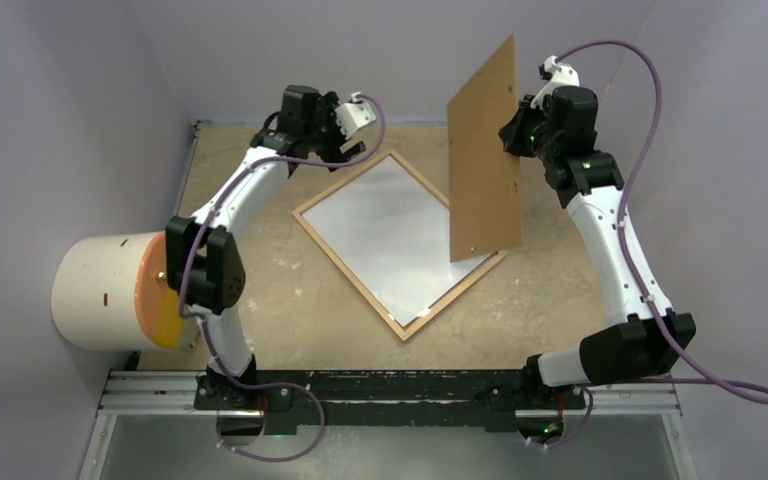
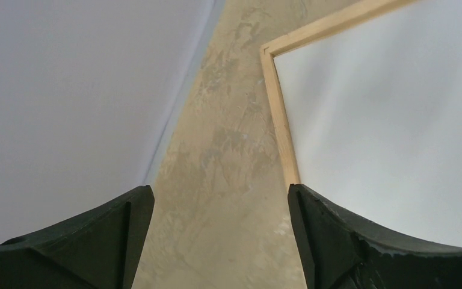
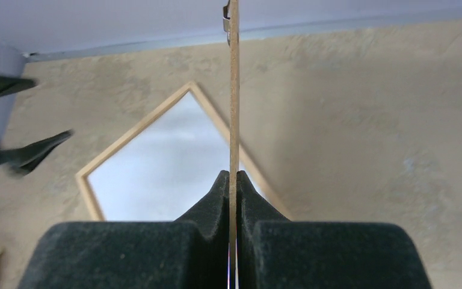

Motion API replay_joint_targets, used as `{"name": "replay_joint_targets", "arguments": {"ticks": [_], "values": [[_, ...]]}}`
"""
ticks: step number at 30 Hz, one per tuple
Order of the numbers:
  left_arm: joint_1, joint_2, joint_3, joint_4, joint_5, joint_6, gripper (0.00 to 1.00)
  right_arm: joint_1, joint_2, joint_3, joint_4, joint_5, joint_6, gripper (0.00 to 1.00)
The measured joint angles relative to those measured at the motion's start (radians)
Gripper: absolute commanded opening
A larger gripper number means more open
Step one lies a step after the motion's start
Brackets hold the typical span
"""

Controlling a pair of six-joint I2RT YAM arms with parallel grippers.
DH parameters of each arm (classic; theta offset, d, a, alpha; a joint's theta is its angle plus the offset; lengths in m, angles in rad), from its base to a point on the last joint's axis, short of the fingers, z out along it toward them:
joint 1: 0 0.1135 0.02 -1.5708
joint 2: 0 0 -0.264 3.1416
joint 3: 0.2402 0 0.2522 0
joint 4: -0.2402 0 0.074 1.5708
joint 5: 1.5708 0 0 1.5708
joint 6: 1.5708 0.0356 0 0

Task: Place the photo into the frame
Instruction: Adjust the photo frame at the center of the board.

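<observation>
The photo (image 1: 400,235) lay flat inside the frame (image 1: 349,275) with its plain white side up, filling the opening from one moulding strip to the next. The frame itself rested on the mottled beige table (image 1: 260,300), turned like a diamond with one corner pointing toward the back wall. My left pincer (image 2: 219,195) hovered over that far corner, on its left flank. Its jaws stood spread wide and gripped nothing, with bare tabletop showing between them and the light-wood strip running in under one finger. My right pincer (image 3: 233,177) was clamped shut on the brown backing board (image 1: 482,150), pinching its thin edge between both pads. I held the board upright above the right half of the frame, its lower end over the frame's right corner — whether it touched there I could not tell. Well off to the left, a white cylinder (image 1: 95,290) with an orange lid (image 1: 155,300) lay on its side beside my left arm.
</observation>
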Motion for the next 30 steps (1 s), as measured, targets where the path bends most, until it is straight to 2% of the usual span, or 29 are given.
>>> {"name": "replay_joint_targets", "arguments": {"ticks": [2, 6, 11, 22, 30], "values": [[0.017, -0.089, -0.065, -0.014, 0.010, -0.103, 0.88, 0.001, 0.028, 0.024, 0.021, 0.033, -0.048, 0.00], [0.034, -0.286, -0.345, -0.046, 0.040, -0.294, 0.90, 0.001, 0.051, 0.048, 0.029, 0.104, -0.143, 0.00], [0.037, -0.305, -0.554, -0.116, 0.050, -0.373, 0.90, 0.000, 0.074, 0.114, 0.027, 0.179, -0.249, 0.00], [0.099, -0.260, -0.612, -0.151, 0.032, -0.433, 0.88, 0.000, 0.100, 0.158, 0.003, 0.229, -0.427, 0.00], [0.119, -0.205, -0.636, -0.112, -0.122, -0.408, 0.89, -0.002, 0.149, 0.134, -0.080, 0.145, -0.442, 0.00]]}}
